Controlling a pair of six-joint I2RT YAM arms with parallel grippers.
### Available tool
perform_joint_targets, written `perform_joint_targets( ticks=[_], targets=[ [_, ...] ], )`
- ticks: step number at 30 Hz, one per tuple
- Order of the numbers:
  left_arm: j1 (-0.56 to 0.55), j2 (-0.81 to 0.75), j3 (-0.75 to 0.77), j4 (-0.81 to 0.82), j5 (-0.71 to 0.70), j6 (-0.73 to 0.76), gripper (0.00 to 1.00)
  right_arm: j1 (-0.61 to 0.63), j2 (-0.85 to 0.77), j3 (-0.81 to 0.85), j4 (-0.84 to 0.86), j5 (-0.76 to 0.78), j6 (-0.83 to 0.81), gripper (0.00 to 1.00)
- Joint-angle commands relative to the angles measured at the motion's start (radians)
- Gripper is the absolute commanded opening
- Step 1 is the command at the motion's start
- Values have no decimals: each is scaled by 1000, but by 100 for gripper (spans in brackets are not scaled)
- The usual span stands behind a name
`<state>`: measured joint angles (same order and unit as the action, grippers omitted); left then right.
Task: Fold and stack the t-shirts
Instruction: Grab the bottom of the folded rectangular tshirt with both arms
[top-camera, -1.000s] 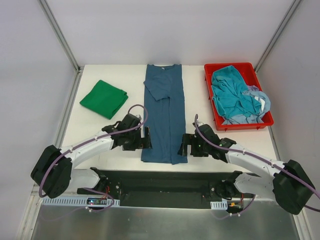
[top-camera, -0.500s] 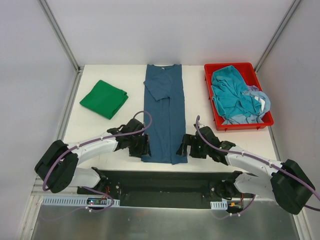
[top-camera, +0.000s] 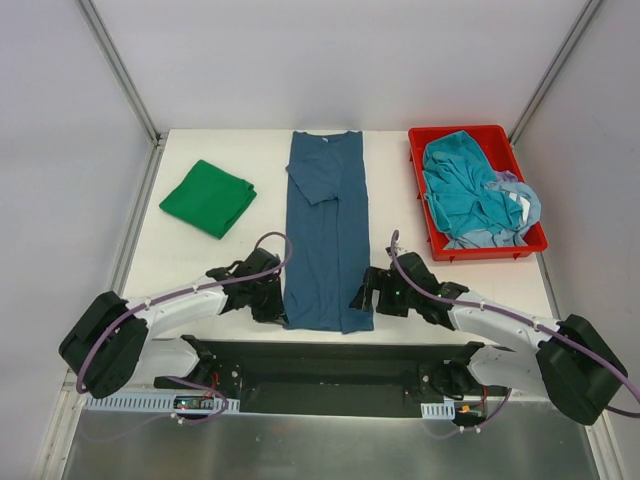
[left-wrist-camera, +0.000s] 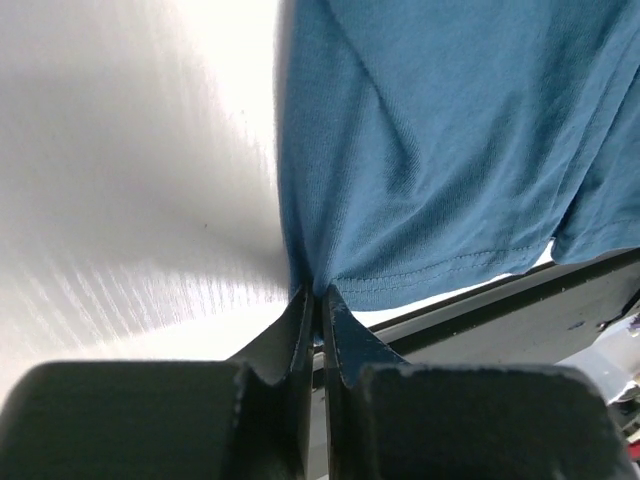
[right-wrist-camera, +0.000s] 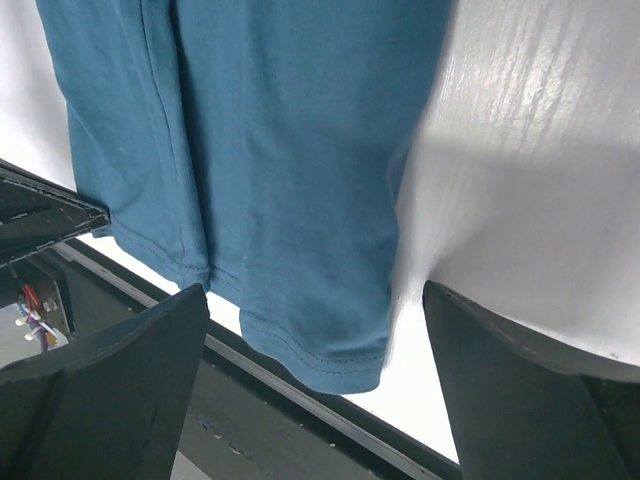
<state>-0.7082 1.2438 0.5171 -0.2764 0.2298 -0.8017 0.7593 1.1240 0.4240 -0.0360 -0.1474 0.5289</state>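
Observation:
A blue t-shirt (top-camera: 325, 235) lies as a long strip down the middle of the table, collar at the far side. My left gripper (top-camera: 281, 305) is shut on the hem's near left corner; in the left wrist view the cloth (left-wrist-camera: 440, 150) bunches into the pinched fingertips (left-wrist-camera: 305, 310). My right gripper (top-camera: 362, 298) stands open at the hem's near right corner, and in the right wrist view that corner (right-wrist-camera: 320, 350) lies between the spread fingers (right-wrist-camera: 150, 360). A folded green t-shirt (top-camera: 208, 197) rests at the far left.
A red tray (top-camera: 478, 131) at the far right holds a crumpled teal t-shirt (top-camera: 465, 190) over a pale blue one (top-camera: 522, 205). The shirt's hem hangs at the table's near edge, above the black base plate (top-camera: 330, 365). Metal frame posts rise at both far corners.
My left gripper has slid toward the near edge and shut on the hem's left corner. The right gripper has barely moved at the hem's right side and stays open.

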Motion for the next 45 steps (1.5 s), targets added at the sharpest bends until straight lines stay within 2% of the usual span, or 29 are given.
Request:
perform_joint_targets(
  ticks=[1, 7, 13, 15, 17, 22, 24, 27, 29, 32, 36, 40, 45],
  targets=[
    [-11, -61, -60, -29, -17, -76, 0, -2, 16, -51, -47, -46, 39, 88],
    [-23, -119, -101, -27, -41, -145, 0, 5, 33, -86, -50, -110, 77, 79],
    [-25, -199, -143, -26, -66, -180, 0, 37, 43, -100, -51, -122, 108, 74],
    [-25, -211, -150, -24, -66, -185, 0, 54, 36, -88, -83, -75, 105, 73],
    [-27, -221, -158, -24, -61, -189, 0, 55, 19, -42, -175, -3, 45, 76],
    [-28, -244, -181, -17, -67, -200, 0, 57, -38, 198, -379, 219, -108, 81],
    [-28, -256, -192, -10, -75, -211, 0, 57, -41, 274, -395, 278, -145, 83],
    [-28, -267, -201, -7, -79, -220, 0, 55, -7, 343, -284, 223, -188, 85],
    [-28, -273, -204, -3, -79, -218, 0, 57, 43, 361, -123, 75, -193, 86],
    [-30, -271, -210, 2, -80, -218, 0, 57, 201, 436, 57, -73, -175, 86],
    [-27, -273, -221, 5, -81, -226, 0, 78, 491, 635, 87, -173, -159, 84],
    [-28, -282, -235, 5, -76, -235, 0, 95, 702, 800, 93, -256, -142, 81],
    [-28, -314, -261, 5, -47, -249, 0, 95, 896, 962, -11, -183, -187, 80]
  ],
)
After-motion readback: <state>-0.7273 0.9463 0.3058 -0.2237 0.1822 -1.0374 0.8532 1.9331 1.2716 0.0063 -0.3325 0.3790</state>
